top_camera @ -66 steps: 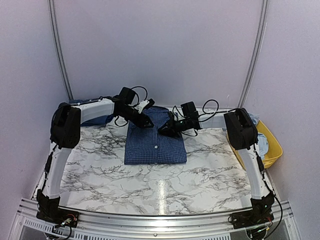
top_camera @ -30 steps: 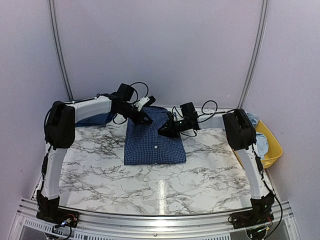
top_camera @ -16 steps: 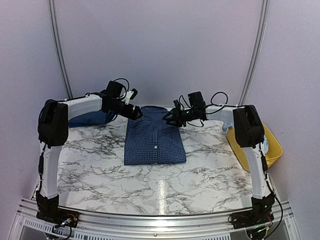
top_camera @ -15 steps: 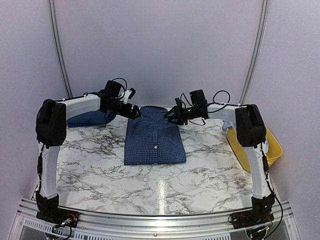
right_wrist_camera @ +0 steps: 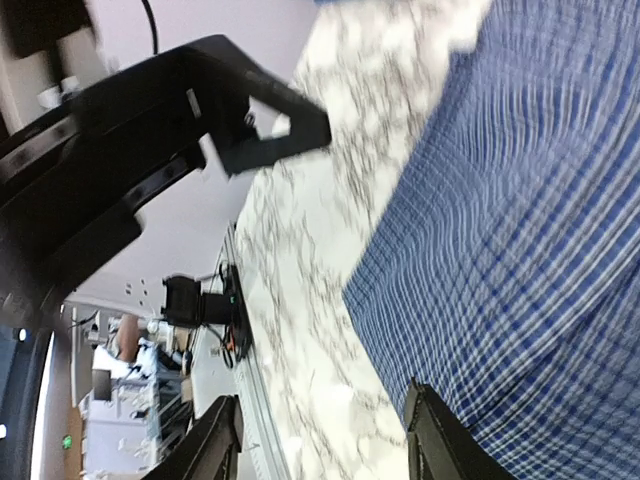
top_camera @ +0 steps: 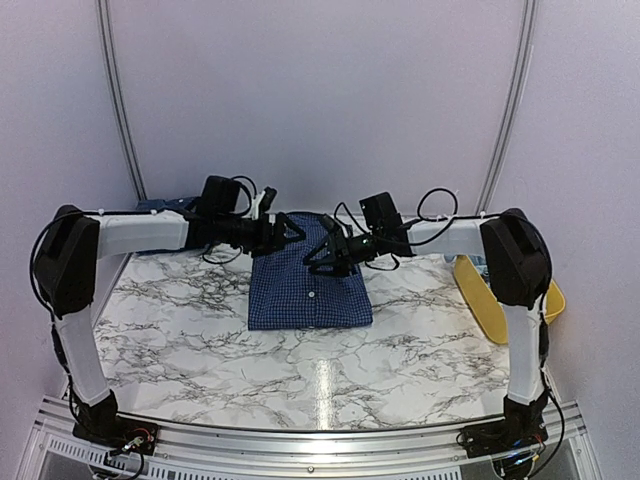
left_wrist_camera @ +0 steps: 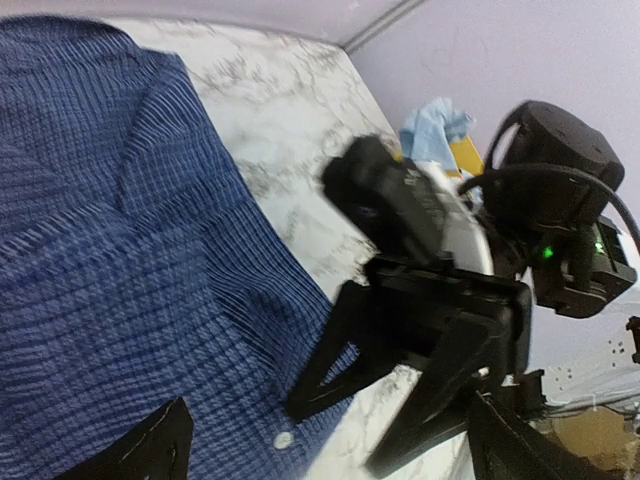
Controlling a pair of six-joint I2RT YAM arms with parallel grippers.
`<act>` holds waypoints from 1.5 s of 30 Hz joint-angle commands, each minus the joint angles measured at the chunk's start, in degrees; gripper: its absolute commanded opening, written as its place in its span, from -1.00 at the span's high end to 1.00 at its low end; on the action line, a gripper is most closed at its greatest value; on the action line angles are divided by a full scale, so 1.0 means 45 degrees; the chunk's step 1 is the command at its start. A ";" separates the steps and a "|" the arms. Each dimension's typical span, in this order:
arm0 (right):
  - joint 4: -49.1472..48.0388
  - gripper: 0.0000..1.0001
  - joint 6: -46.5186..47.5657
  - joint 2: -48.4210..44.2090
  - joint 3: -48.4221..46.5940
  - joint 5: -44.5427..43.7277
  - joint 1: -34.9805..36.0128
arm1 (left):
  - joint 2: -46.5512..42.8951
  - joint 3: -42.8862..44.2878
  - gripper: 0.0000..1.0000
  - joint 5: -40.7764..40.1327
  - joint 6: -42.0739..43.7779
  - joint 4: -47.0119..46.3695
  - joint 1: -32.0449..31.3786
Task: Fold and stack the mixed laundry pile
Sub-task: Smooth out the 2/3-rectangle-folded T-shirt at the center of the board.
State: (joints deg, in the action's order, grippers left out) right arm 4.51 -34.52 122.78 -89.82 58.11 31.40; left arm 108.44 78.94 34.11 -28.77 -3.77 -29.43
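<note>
A navy small-check button-up shirt (top_camera: 310,290) lies folded flat at the table's middle back. It fills the left side of the left wrist view (left_wrist_camera: 120,250) and the right side of the right wrist view (right_wrist_camera: 540,250). My left gripper (top_camera: 293,228) (left_wrist_camera: 330,460) hangs open over the shirt's upper left, with nothing between its fingers. Facing it over the shirt's upper right, my right gripper (top_camera: 315,258) (right_wrist_camera: 325,445) is open and holds nothing. A solid dark-blue piece (top_camera: 160,206) shows at the back left behind the left arm. A light-blue garment (left_wrist_camera: 435,125) pokes out of the tub.
A yellow plastic tub (top_camera: 478,295) stands at the table's right edge, partly behind the right arm. The marble table (top_camera: 400,350) extends in front of the shirt. Both arms stretch across the back of the table, their grippers close to each other.
Both grippers have opened over the shirt. They lifted off and now hover facing each other. The shirt has stayed in place.
</note>
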 commanded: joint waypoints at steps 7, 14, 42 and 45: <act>-0.2644 0.04 -0.1303 0.3406 -0.0165 0.0509 -0.0869 | 0.3706 -0.0346 -0.98 -0.0820 -0.3672 -0.2054 0.0368; -0.1994 0.01 -0.0852 0.2897 -0.0405 0.0809 -0.0921 | 0.3538 -0.0732 -0.98 -0.0804 -0.3079 -0.2136 0.0638; -0.1385 -0.01 0.0240 0.1908 0.2990 0.0656 -0.0713 | 0.2251 -0.4693 -0.98 -0.0953 -0.6016 -0.3418 -0.1624; -0.1101 -0.01 0.0527 0.1565 0.4101 0.0460 -0.0653 | 0.1889 -0.6124 -0.96 -0.1031 -0.6922 -0.4121 -0.1624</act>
State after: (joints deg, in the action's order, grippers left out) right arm -3.40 -33.67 129.29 -76.38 63.99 27.46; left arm 116.05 59.92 34.04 -54.33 -25.74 -37.52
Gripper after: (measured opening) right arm 0.504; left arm 0.985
